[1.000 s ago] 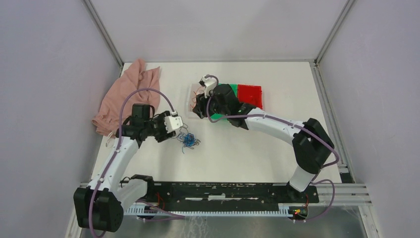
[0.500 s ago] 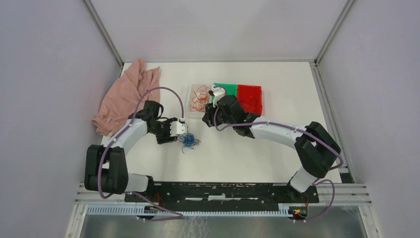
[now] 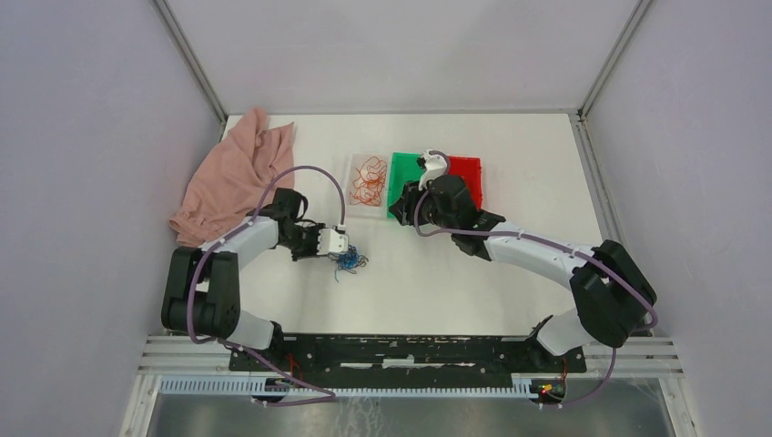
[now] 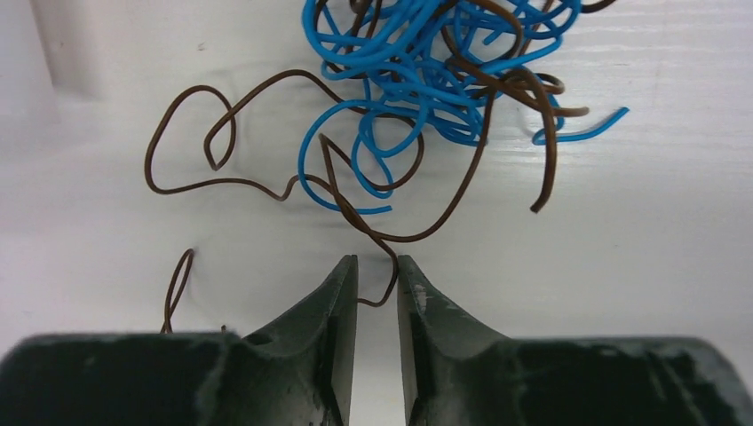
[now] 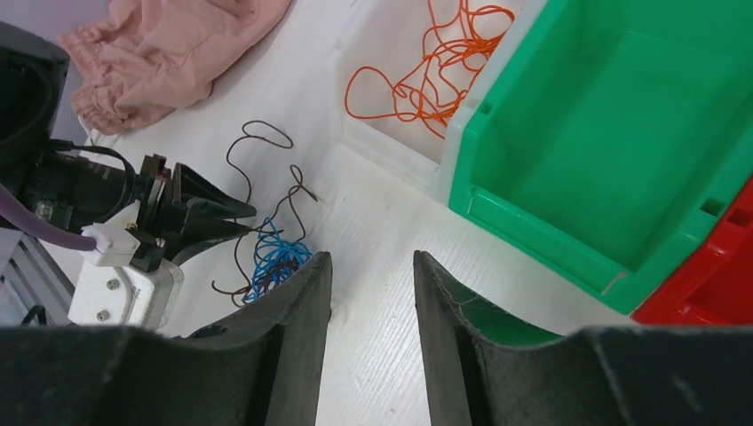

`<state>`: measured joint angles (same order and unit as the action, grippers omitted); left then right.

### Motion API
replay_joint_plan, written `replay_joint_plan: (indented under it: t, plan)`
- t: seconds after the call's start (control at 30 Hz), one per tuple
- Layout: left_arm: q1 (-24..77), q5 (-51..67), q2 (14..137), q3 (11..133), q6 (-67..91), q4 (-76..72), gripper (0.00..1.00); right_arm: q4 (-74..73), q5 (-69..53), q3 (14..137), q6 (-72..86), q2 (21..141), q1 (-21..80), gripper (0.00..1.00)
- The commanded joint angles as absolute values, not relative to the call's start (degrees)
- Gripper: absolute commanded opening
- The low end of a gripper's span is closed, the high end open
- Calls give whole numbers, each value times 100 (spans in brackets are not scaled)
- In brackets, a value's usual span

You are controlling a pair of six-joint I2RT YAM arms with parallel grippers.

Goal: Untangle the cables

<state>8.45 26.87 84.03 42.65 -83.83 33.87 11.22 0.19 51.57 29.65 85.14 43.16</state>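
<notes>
A tangle of blue cables and brown cables lies on the white table, left of centre. My left gripper is low at the tangle's left edge. Its jaws are narrowed to a small gap, and a brown wire's curled end passes between the tips. Orange cables lie apart in a clear tray. My right gripper hangs open above bare table beside the green bin, holding nothing.
A red bin adjoins the green bin at the back. A pink cloth is heaped at the back left, near the left arm's elbow. In the right wrist view the left gripper points at the tangle.
My left gripper has come down to the tangle and narrowed its jaws around a brown wire. My right gripper has drawn right, off the clear tray, uncovering the orange cables.
</notes>
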Motion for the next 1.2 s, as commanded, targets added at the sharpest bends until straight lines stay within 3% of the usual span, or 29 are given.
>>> replay_joint_plan:
  t: [0.0, 0.17, 0.33, 0.57, 0.9, 1.17]
  plan:
    - [875, 2729, 8221, 4272, -8477, 3070, 23, 1763, -298, 5054, 3529, 8310, 4195, 45]
    - [878, 2922, 7313, 4863, -8405, 4077, 4, 2586, -704, 4824, 3532, 8355, 4208, 52]
    - [902, 3444, 6650, 5655, -8295, 5366, 3, 2927, -1273, 5108, 3329, 8680, 4312, 60]
    - [1138, 3870, 5957, 6151, -7617, 5620, 3, 3452, -1542, 5378, 2676, 8822, 4835, 68]
    - [2073, 3862, 5595, 6911, -6284, 5412, 3, 3745, -1526, 5672, 2101, 8772, 5360, 68]
    - [2308, 3718, 5468, 7262, -6040, 5225, 3, 3970, -1582, 5468, 2414, 8621, 5393, 62]
